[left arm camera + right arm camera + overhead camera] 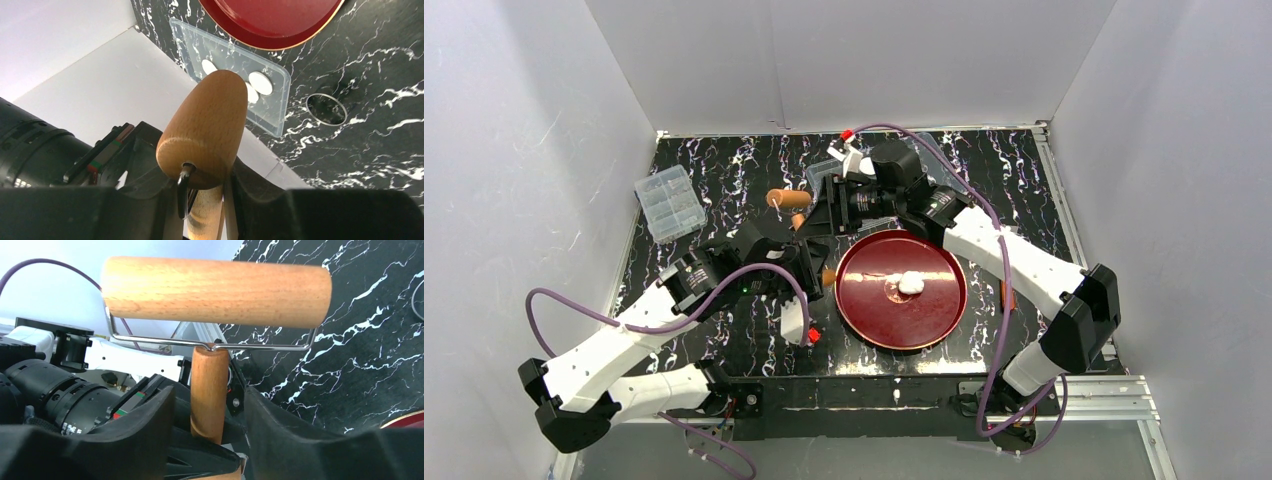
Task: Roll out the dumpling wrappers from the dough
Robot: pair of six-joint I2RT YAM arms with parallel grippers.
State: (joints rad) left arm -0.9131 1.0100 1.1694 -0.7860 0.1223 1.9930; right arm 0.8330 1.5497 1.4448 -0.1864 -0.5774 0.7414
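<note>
The left gripper (202,197) clamps the handle of the light-brown wooden cylindrical roller (215,292) — the right gripper (207,405) jaws stand apart, flanking that handle. The small white dough lump (911,283) rests on the round red plate (874,322).

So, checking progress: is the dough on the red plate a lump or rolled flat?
A lump: the dough is a small rounded white mound on the red plate, not spread.

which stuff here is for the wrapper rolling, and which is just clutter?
For the job:
rolling pin
dough
red plate
wrappers
clear tray
metal ring, probably a cutter

Lying about:
plastic box
</note>
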